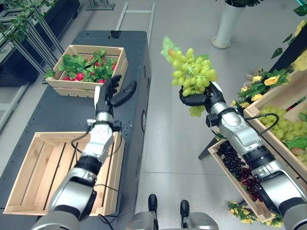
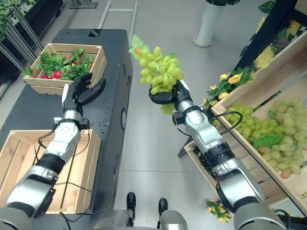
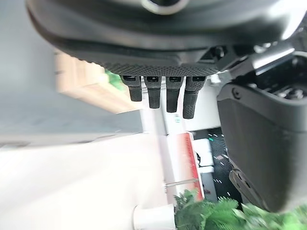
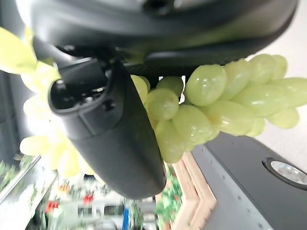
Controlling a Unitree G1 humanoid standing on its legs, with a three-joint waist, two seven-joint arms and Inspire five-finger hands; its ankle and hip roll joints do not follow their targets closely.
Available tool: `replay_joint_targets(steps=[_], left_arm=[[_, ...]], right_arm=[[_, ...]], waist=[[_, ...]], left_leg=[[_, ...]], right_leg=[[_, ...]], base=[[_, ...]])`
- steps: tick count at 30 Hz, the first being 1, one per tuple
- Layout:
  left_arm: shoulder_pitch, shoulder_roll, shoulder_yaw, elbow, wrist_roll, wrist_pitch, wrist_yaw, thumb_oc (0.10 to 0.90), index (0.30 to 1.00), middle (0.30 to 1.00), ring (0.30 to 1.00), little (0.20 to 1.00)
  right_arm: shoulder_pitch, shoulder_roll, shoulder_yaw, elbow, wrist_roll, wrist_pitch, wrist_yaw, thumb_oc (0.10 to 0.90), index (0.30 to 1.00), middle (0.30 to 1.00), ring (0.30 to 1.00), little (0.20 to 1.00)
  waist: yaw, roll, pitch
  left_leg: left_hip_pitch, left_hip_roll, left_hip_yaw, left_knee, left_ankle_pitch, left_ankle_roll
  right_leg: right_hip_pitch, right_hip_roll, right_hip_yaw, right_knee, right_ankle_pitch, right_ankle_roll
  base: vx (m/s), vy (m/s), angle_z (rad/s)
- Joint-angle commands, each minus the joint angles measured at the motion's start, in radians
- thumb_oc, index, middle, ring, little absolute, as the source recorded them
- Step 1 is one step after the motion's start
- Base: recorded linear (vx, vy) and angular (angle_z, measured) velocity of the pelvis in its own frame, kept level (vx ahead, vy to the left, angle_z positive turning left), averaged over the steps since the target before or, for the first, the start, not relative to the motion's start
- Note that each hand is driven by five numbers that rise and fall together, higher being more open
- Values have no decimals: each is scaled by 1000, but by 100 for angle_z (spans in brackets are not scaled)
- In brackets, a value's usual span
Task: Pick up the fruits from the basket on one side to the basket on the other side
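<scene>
Midway, we carry a bunch of pale green plastic grapes (image 1: pixel 192 69) in the right robot hand (image 1: pixel 197 99), fingers wrapped under it, upper centre of frame above the floor. At lower left the empty slatted wooden crate (image 1: pixel 29 179) on the dark counter (image 1: pixel 57 112) awaits; our left robot hand (image 1: pixel 109 91) hovers, fingers relaxed.

Green grape bunch (image 1: pixel 191 72) held aloft over floor, between empty wooden crate (image 1: pixel 33 167) and grape-filled crate (image 2: pixel 268 129).
</scene>
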Motion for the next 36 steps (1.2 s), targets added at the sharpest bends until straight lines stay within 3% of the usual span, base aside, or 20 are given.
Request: replay_joint_targets(steps=[1,8,14,18,24,25,36], left_arm=[[24,-41,-16,67,7,-75,5,800,900,900,900,900],[116,-135,-17,181,28,-77,-9,800,900,900,900,900],[145,-146,-7,233,79,-116,8,800,900,900,900,900],[165,-143,-16,236,112,-149,17,800,900,900,900,900],[188,-142,-19,245,137,-164,5,800,900,900,900,900],[198,-141,-20,250,151,-169,-5,800,900,900,900,900],[278,-148,-37,342,202,-151,-58,800,900,900,900,900]], right_arm=[[18,4,-42,-65,-33,-67,111,400,300,300,300,300],[124,-45,-72,-236,30,-18,236,400,300,300,300,300],[230,-101,-124,-355,81,-4,281,400,300,300,300,300],[317,-131,-189,-414,112,-31,306,400,300,300,300,300],[398,-191,-283,-463,102,-55,291,400,300,300,300,300],[435,-221,-338,-469,110,-71,288,400,300,300,300,300],[528,-355,-544,-466,170,-123,229,400,300,300,300,300]], waist=[[-15,-24,-248],[-50,-46,-235],[-86,-63,-231],[-116,-69,-224],[-147,-73,-217],[-160,-76,-214],[-193,-99,-217]], left_leg=[[67,-45,15,3,-196,0],[80,-43,66,3,-209,9],[85,-41,110,4,-214,13],[84,-40,138,10,-219,18],[85,-36,164,11,-223,22],[84,-34,175,13,-227,23],[79,-21,200,4,-234,23]], right_leg=[[-42,18,34,1,-8,-4],[-50,23,77,1,6,7],[-61,28,116,1,20,14],[-75,37,156,1,33,18],[-91,48,196,4,45,23],[-97,52,211,5,48,26],[-115,75,244,6,57,32]], base=[[-8,48,-19],[0,40,-17],[1,30,-24],[-14,36,-26],[-8,40,-26],[-4,26,-20],[-9,6,-12]])
